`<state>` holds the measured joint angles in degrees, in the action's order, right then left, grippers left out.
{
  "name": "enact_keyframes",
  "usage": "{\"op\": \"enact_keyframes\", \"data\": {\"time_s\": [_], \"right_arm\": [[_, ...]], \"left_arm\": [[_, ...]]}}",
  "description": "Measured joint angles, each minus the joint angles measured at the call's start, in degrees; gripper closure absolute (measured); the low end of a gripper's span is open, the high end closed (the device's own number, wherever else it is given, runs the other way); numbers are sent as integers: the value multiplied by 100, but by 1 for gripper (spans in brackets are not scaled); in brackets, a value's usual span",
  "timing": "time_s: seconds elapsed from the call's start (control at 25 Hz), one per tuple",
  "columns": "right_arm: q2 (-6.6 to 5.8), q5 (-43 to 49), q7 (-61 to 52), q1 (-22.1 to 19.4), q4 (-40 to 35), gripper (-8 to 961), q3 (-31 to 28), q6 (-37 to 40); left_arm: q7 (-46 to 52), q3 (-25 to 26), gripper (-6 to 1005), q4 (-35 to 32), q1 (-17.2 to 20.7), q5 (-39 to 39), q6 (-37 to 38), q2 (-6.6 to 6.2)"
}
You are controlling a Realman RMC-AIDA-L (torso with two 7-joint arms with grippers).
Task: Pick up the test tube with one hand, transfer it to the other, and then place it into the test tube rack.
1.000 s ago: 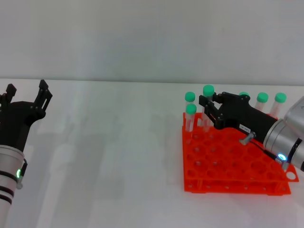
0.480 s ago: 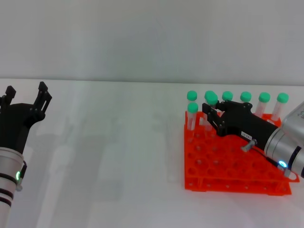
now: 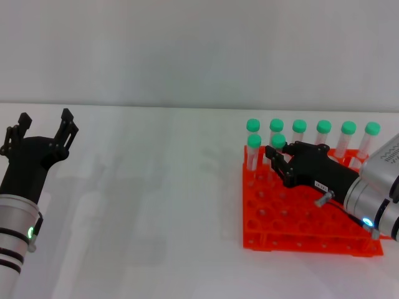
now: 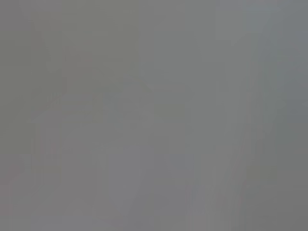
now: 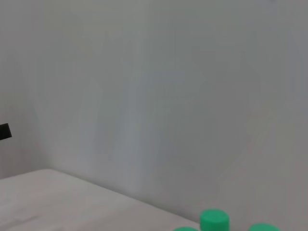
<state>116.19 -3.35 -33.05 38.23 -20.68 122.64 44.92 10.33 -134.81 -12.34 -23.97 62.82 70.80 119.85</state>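
test tube with a green cap stands in the red rack, in the second row, next to another tube at 9 o'clock. from the head view, the right hand reaches over the rack and its black fingers are closed around this tube. six more green-capped tubes stand in the back row at 12 o'clock of it. the left hand is far away at 9 o'clock over the white table, fingers spread wide, holding nothing.

left wrist view shows only plain grey.

right wrist view shows a pale wall and green caps at 6 o'clock.
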Motion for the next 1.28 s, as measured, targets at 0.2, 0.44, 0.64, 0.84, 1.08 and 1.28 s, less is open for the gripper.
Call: {"op": "enact_keyframes", "data": {"time_s": [0.2,0.44,0.64,0.84,1.08,1.28], "right_arm": [[-1,1,-53,-155,-78,698,-40,44],[-64,1,-221,-489,-255,426,-209,314],[-88,21,-266,-989,-295,239,-593,1097],[-75,11,104,-1507,-4,208,-1684,1771],[-44,-19,924,-1449,701,178,-3337,1506],[-73,-17,1063,-1295,852,184,-3740,1120]], "left_arm": [[3,-3,163,-22,16,1,10,3],[5,-17,164,-90,16,3,14,2],[4,-19,165,-92,-62,1,-20,-10],[5,-153,166,-76,-341,-2,-310,-8],[5,-180,167,-67,-544,-7,-708,-4],[4,-207,167,-81,-541,-6,-720,1]]}}
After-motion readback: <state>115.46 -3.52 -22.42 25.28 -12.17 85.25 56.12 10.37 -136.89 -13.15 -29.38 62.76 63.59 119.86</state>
